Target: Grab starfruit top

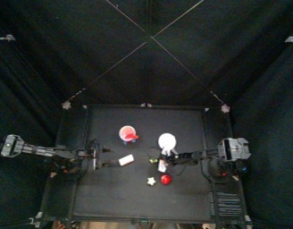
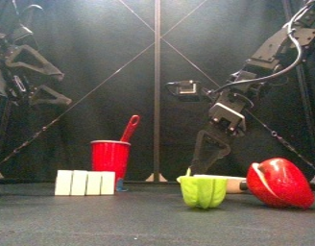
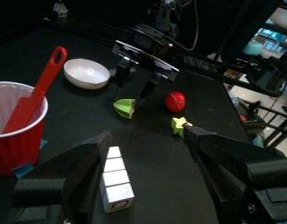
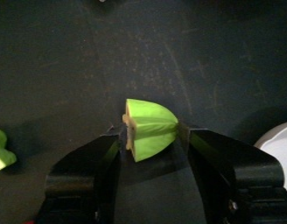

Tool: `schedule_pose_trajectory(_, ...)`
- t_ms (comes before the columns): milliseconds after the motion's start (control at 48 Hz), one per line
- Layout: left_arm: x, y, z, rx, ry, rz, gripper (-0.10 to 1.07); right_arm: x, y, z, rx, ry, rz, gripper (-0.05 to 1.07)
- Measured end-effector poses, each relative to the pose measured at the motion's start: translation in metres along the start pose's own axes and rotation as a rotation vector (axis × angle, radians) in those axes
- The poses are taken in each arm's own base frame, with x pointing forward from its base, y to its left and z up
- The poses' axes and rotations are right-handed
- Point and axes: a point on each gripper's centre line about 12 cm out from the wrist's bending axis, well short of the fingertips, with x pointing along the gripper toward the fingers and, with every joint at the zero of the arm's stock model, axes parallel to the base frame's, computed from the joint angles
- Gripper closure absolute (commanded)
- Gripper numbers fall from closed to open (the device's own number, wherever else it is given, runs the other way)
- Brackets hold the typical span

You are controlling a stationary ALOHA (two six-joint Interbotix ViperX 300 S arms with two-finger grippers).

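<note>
status: approach complete, grasp not yet made. the right gripper (image 4: 152,149) is positioned over the starfruit top (image 4: 150,129), jaws spread wide with one jaw on each side of the green piece. the right wrist view shows the fruit between the jaw tips; whether either jaw already touches it cannot be told from this view.

location of the target: the starfruit top lies on the black table (image 2: 70,221), near its middle, just beside the red pepper (image 2: 280,183). in the front view the right gripper descends directly behind and above the green piece (image 2: 203,190).

a second, smaller green piece (image 3: 180,123) lies apart from it and is not engaged.

the left gripper (image 3: 146,149) rests raised at its own side, jaws apart and empty, near the red cup (image 3: 17,122) with its red spoon (image 3: 41,83) and the row of white blocks (image 3: 115,179).

remaining: close the jaws on the starfruit top and lift. risk, as judged: the wedge may tip or slide on closing.
</note>
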Motion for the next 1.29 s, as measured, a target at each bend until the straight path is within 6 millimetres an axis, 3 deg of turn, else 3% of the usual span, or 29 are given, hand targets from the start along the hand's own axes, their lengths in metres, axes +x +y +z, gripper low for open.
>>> schedule_pose_trajectory(1083,0.0,0.0,0.0,0.0,0.0,0.0,-0.01,0.02,-0.007,0.002,0.031,0.027,-0.019,0.19)
schedule_pose_trajectory(1292,0.0,0.0,-0.001,0.0,0.001,0.0,-0.01,0.026,-0.011,-0.003,0.059,0.05,-0.029,0.14)
